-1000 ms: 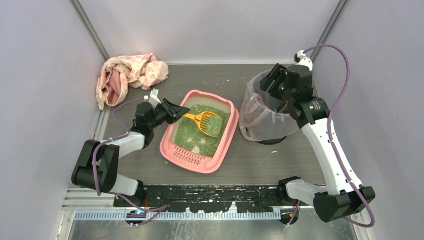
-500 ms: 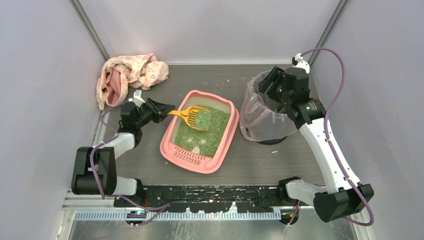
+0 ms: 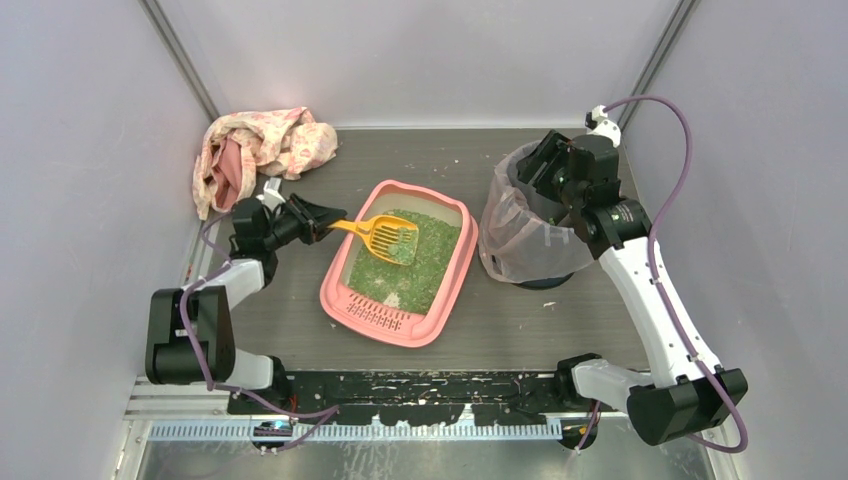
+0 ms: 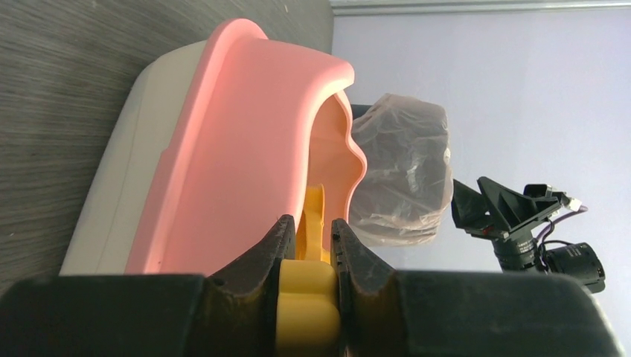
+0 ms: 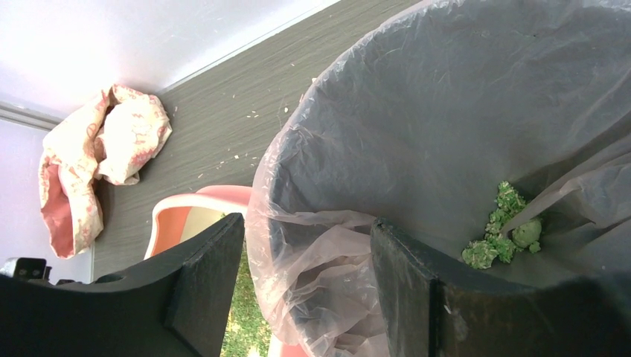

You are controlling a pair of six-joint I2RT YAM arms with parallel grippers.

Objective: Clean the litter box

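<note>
Midway across the table (image 3: 520,330) lies the shallow pink plastic litter box (image 3: 385,320), green granules (image 3: 440,250) inside, slotted grate lip at its near end. Above it the left gripper (image 4: 306,230) clamps a yellow plastic scoop (image 3: 385,232); the right gripper (image 5: 305,260) gapes over the mouth of the bag-lined dark bin (image 3: 520,240).

Litter box (image 3: 380,315): 1, I count, ahead of left pincer (image 3: 335,222)
Scoop (image 3: 385,236): 1, clamped in left pincer
Lined bin (image 3: 515,235): 1, at right pincer (image 3: 550,168)
Cloth (image 3: 262,145): 1, beyond left pincer
</note>
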